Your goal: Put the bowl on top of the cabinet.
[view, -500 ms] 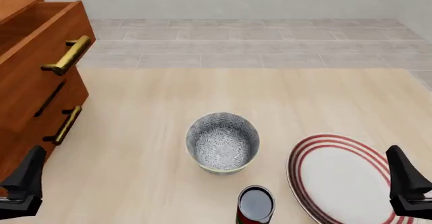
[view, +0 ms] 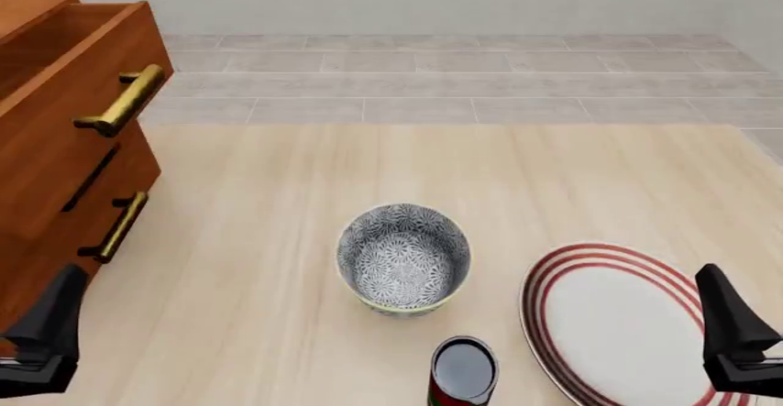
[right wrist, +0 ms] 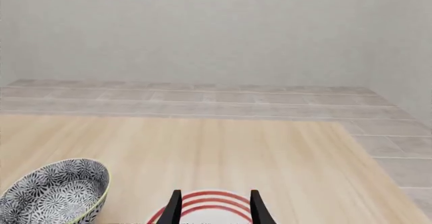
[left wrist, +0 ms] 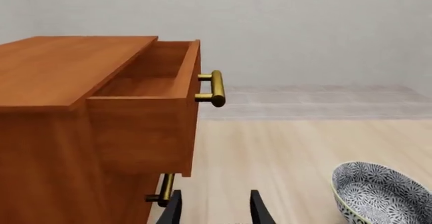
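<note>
While the round deep bowl with its black-and-white floral pattern and pale yellowish rim [view: 404, 257] sits upright on the light wooden table [view: 490, 177], untouched, I judge that I am only at the approach, with nothing grasped. My left claw [left wrist: 214, 210] hangs low beside the large reddish-brown wooden cabinet with brass-gold bar handles [view: 61, 149], fingers parted and empty. My right claw [right wrist: 214, 208] is likewise spread and empty, poised over the flat white plate with red rings [view: 624, 319]. The bowl lies between my two claws, apart from both, near a dark can [view: 464, 371]. The cabinet's upper drawer [left wrist: 152, 95] stands pulled out. Next I reckon the left claw must reach the bowl's rim, pinch it, then lift it high to the cabinet's flat top.
</note>
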Controlling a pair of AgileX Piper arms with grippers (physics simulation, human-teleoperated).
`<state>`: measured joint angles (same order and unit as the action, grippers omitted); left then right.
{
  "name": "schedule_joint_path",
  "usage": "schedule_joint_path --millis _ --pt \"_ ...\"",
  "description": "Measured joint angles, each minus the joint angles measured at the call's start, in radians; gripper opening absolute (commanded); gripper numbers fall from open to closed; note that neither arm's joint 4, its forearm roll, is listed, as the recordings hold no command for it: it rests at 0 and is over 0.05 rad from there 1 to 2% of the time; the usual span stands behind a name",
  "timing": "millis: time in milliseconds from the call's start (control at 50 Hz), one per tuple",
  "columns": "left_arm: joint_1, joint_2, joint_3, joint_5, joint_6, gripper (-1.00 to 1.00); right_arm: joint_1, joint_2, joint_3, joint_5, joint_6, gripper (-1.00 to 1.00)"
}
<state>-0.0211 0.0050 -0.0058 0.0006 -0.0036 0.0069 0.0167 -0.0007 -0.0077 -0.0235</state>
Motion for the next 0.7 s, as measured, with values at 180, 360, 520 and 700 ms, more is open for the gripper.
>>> schedule_joint_path --millis 180,360,520,700 --pt "-0.051 0.0 -0.008 0.017 0.006 1.0 0.008 -0.01 0.0 0.009 -0.003 1.0" --pt "-0.112 0.0 -0.017 0.03 0.013 1.0 0.017 -0.009 -0.001 0.007 -0.008 1.0" --pt "-0.166 0.017 -0.022 0.029 0.033 1.0 0.022 0.007 -0.002 -0.008 -0.015 1.0" --pt "-0.216 0.053 -0.027 0.014 0.042 1.0 0.025 0.016 -0.003 -0.016 -0.019 1.0"
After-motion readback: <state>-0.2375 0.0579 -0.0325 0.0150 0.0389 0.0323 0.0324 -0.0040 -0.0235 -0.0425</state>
